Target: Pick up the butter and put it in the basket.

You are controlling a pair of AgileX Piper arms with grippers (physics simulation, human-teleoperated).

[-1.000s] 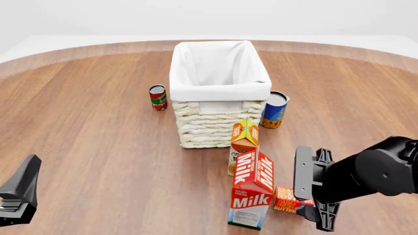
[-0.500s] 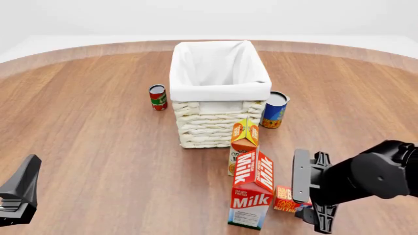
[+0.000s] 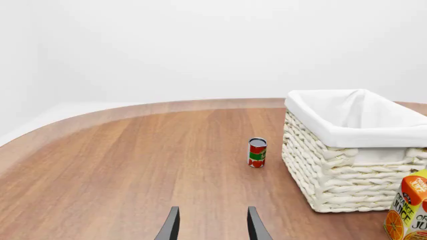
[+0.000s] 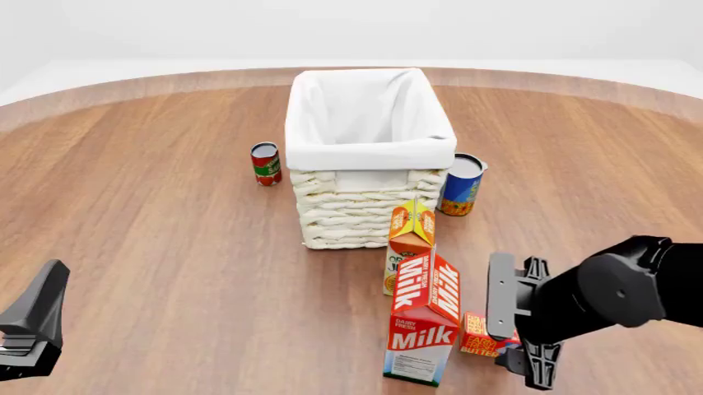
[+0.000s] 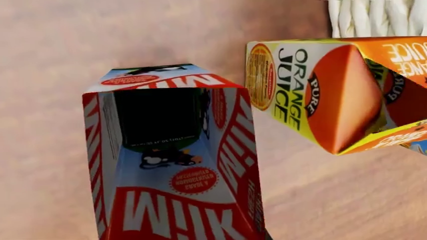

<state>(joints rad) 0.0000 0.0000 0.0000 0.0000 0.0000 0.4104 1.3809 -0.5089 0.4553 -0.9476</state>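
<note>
Butter (image 4: 480,336) box beside "Milk" carton (image 4: 425,329), "Orange Juice" carton (image 4: 410,243), left pincer (image 3: 212,227) open, right pincer's state unclear.

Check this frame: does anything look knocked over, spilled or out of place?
Nothing stands out. The milk carton, juice carton and both cans stand upright by the basket. The butter lies flat beside the milk carton, partly hidden by the right end effector.

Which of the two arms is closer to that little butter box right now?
The right. Its tool is right beside the butter, next to the milk carton. The left tool sits far off at the table's near left edge.
</note>
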